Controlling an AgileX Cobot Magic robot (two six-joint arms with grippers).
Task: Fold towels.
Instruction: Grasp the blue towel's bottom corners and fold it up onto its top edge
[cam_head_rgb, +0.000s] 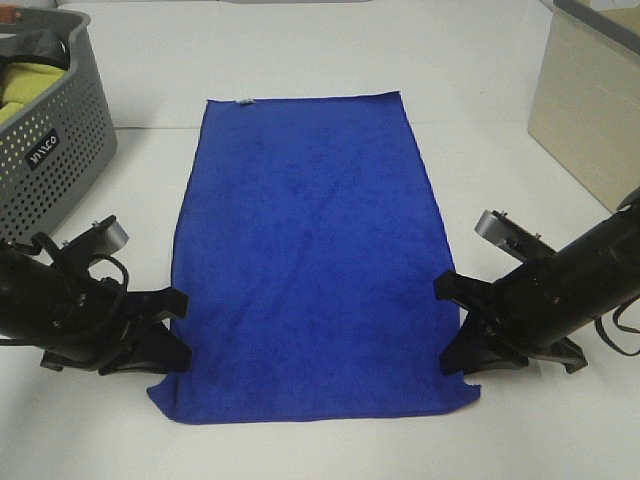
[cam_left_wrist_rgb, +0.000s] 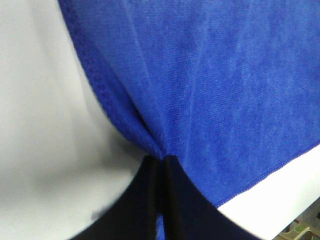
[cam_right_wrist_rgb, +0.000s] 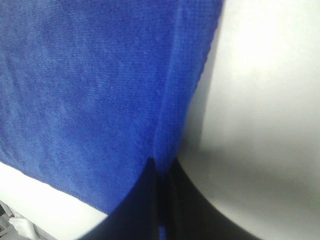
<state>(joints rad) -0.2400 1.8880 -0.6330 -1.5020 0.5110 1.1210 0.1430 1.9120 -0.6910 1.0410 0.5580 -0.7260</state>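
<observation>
The royal-blue towel lies spread flat on the white table, long side running away from me, with a small white tag at its far edge. My left gripper is shut on the towel's left edge near the front corner; the left wrist view shows the towel pinched into a fold between the closed black fingers. My right gripper is shut on the right edge near the front; in the right wrist view the towel's hem bunches into the closed fingers.
A grey perforated basket with a yellow-green cloth stands at the back left. A beige box stands at the back right. White table surface surrounds the towel.
</observation>
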